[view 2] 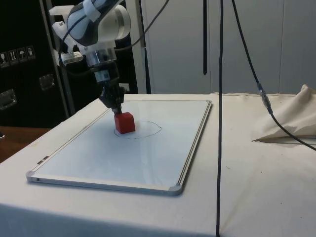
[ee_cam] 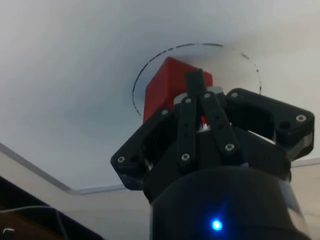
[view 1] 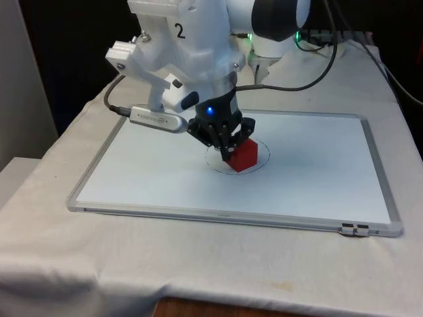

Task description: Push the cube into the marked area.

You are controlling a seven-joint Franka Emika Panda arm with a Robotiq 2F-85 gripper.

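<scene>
On the white cloth-covered table [view 1: 39,218] lies a flat white metal-framed whiteboard [view 1: 152,185], the landmark for all else. Near the board's middle, a thin black hand-drawn circle [view 1: 266,153] marks the area. Black two-finger gripper [view 1: 228,142] stands just on the board's left-hand side of the circle in the front view, fingers clenched together, grasping nothing, tips touching the small red cube [view 1: 242,156]. Cube sits on the board inside the circle, against its near edge.

White arm [view 1: 192,46], black gripper [view 1: 228,146]
</scene>
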